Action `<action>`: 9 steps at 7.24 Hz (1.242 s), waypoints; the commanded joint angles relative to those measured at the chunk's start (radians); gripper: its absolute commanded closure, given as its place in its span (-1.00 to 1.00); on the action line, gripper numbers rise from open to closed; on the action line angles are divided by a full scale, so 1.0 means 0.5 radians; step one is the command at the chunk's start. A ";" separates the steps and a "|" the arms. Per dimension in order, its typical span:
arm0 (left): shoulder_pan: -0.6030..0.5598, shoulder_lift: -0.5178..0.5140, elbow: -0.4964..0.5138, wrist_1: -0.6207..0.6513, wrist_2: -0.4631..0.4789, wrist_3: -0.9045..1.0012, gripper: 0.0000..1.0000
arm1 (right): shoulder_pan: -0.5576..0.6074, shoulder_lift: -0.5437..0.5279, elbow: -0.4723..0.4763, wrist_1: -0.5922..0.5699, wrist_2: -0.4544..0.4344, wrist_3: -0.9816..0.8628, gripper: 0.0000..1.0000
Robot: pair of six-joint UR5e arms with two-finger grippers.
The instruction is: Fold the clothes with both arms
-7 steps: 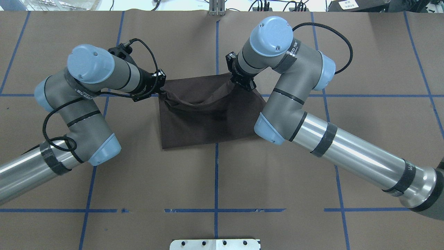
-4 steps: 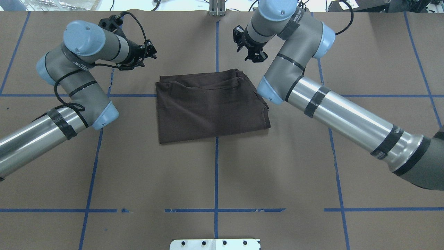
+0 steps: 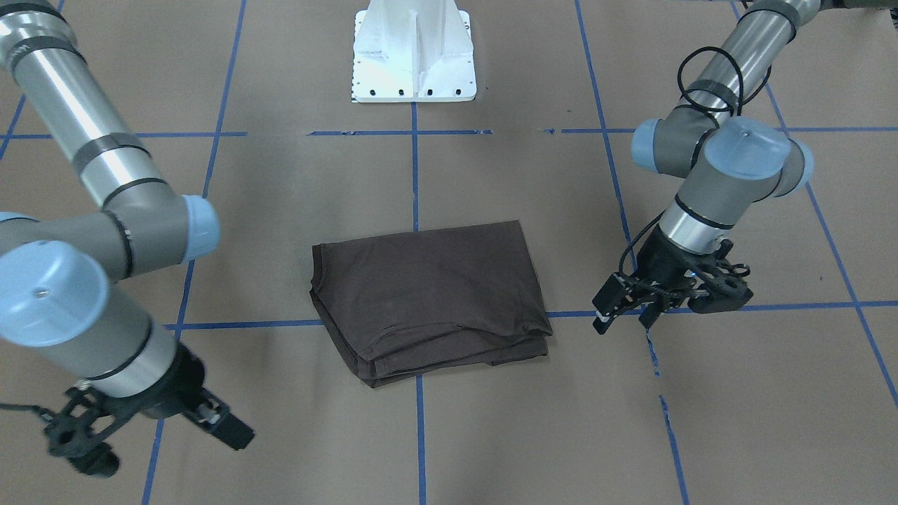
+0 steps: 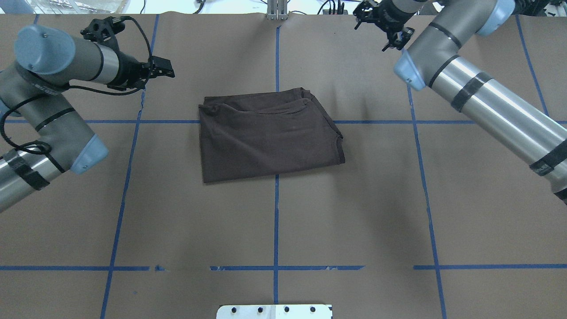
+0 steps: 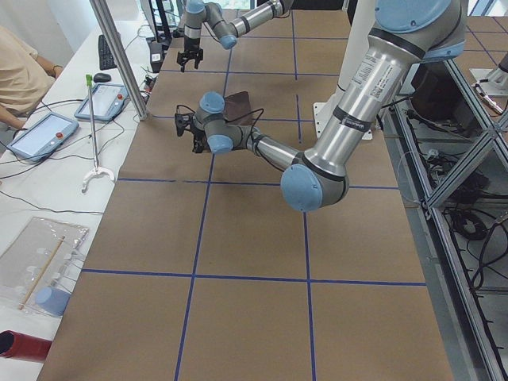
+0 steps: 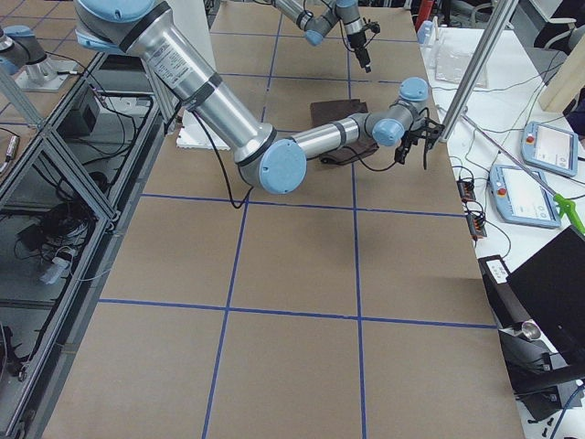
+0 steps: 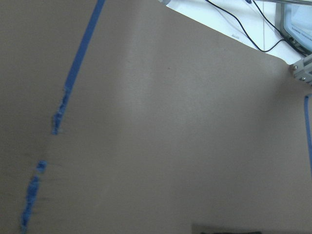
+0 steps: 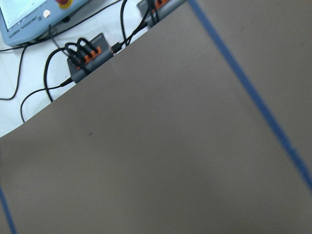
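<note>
The dark brown T-shirt (image 4: pixel 270 135) lies folded in a rough rectangle at the middle of the table, with layered edges on its far side; it also shows in the front-facing view (image 3: pixel 428 294). Collar, lettering and tags are hidden. My left gripper (image 4: pixel 169 71) is open and empty above the table, well to the left of the shirt and a little beyond it; it also shows in the front-facing view (image 3: pixel 621 315). My right gripper (image 4: pixel 396 39) is open and empty near the table's far edge, to the right of the shirt. In the front-facing view it (image 3: pixel 235 429) is blurred.
The white pedestal base (image 3: pixel 414 59) stands at the robot's side of the table. Blue tape lines (image 4: pixel 276 221) cross the brown table cover. Beyond the far edge lie cables, a plug box (image 8: pixel 87 53) and a teach pendant (image 8: pixel 29 14).
Both grippers held the shirt's far edge a second ago, then let it go. The shirt now lies flat and folded. Both arms have swung outward and towards the far edge.
</note>
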 commanded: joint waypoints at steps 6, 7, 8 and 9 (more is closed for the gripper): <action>-1.207 0.305 -0.092 1.200 -0.724 2.261 -1.00 | 0.740 -0.832 0.744 -1.162 0.407 -2.347 -1.00; -1.183 0.456 -0.177 1.242 -0.709 2.295 -1.00 | 0.673 -0.895 0.753 -1.169 0.395 -2.413 -1.00; -1.131 0.598 -0.257 1.249 -0.718 2.277 -1.00 | 0.672 -0.972 0.772 -1.169 0.395 -2.429 -1.00; -1.109 0.611 -0.255 1.261 -0.721 2.274 -1.00 | 0.672 -0.991 0.769 -1.169 0.394 -2.442 -1.00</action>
